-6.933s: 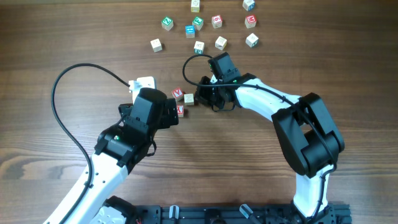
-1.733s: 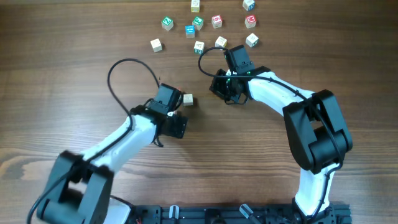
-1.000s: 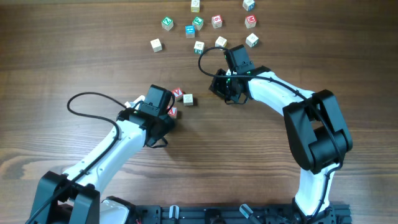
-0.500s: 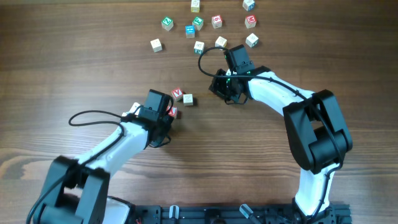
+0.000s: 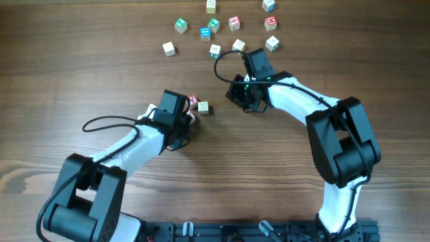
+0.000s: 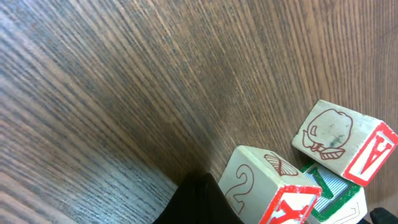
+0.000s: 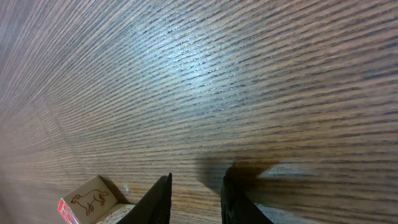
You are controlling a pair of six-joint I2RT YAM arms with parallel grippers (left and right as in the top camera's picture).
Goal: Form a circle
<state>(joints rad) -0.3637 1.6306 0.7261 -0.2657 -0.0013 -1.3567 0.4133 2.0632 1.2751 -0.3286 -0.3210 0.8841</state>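
**Surface**: one, brown wood grain.

**Arms:** two, white and black, one reaching in from the near left and one from the near right.

**Loose cubes**: eleven by count in the overhead view. They are spread across the far middle of the surface, with green, blue, red and pale prints.

**Circle**: one tight group of three small wooden cubes. It lies mid-surface, nearer than the loose cubes and well apart from them, between the two arm ends. The left wrist view shows all three packed together:
- One cube with a "2" and a red Y on its side face.
- One cube with a brown drawing and a red A on its side face, to the right of the first and farther back.
- One pale cube with a green-striped face, tucked between and below the other two.

**Left fingers**: pressed together and pinching nothing. The tip sits just beside the "2" cube, on its left, at the near-left edge of the circle. Whether it touches the cube cannot be told.

**Right fingers**: spread a little, with bare surface between them. They stand to the right of the circle and apart from it. In the right wrist view one cube with a dog drawing and a red side shows left of the fingers, not touching them.
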